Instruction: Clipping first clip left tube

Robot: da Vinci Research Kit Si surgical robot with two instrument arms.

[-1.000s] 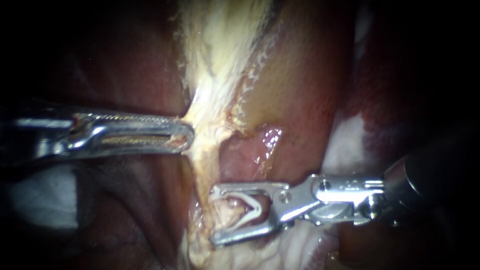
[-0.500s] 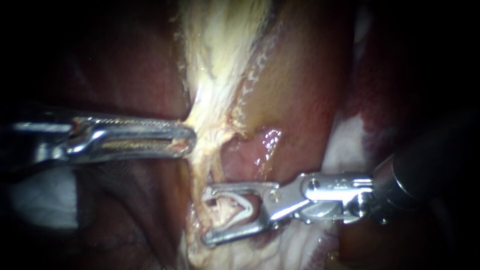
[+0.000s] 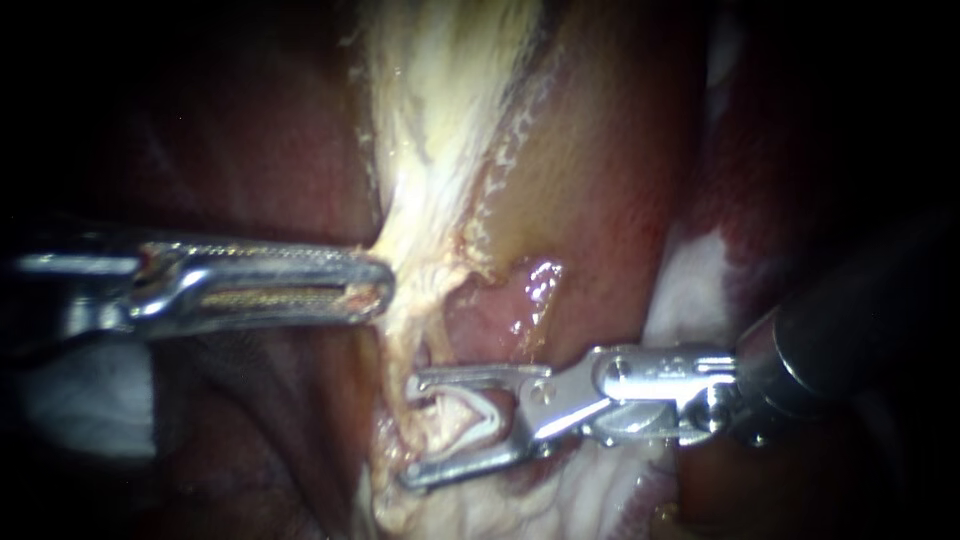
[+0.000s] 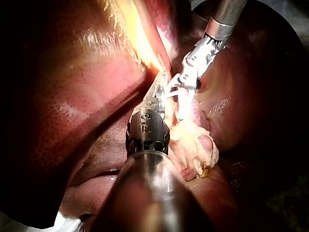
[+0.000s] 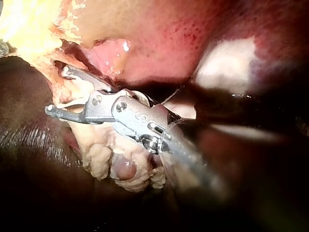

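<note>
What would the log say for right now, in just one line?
left instrument: jaws shut on pale tissue | right instrument: jaws hold open clip astride tube | clip: not yet closed

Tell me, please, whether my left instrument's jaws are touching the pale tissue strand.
Touching. In the endoscope view the left instrument has its jaws closed on the edge of the pale tissue strand, which tents toward them.
</note>
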